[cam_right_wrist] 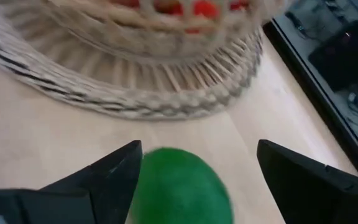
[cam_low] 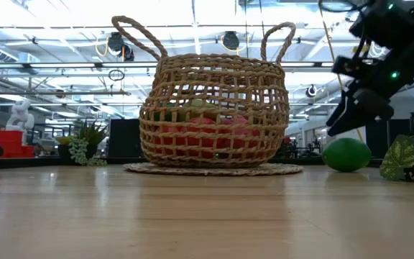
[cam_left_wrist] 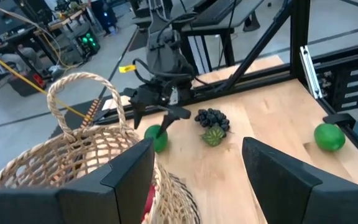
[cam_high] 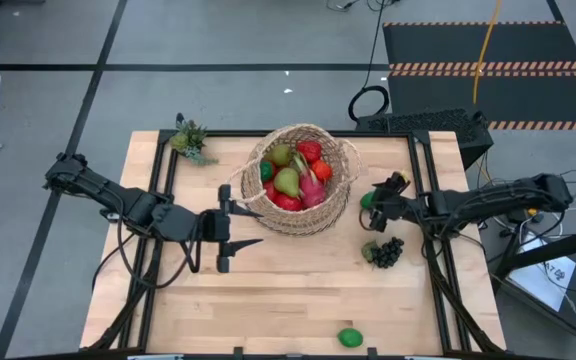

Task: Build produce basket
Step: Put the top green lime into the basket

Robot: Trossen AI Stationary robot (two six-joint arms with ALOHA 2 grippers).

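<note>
The tan wicker basket (cam_high: pixel 298 180) stands at the table's far middle on its flat woven base. It holds several fruits: red ones, green pears and a pink dragonfruit. My right gripper (cam_right_wrist: pixel 197 174) is open just right of the basket. Its fingers slant down on either side of a green lime (cam_right_wrist: pixel 176 190) that lies on the table (cam_low: pixel 346 154). No touch shows. Dark grapes with a leaf (cam_high: pixel 384 251) lie nearer the front. Another green lime (cam_high: pixel 349 337) lies at the near edge. My left gripper (cam_high: pixel 253 227) is open and empty at the basket's near left side.
A small green spiky plant (cam_high: pixel 190 140) stands at the far left corner. A black frame rail (cam_high: pixel 438 250) runs along the table's right side. Bare wood lies between the basket and the near edge.
</note>
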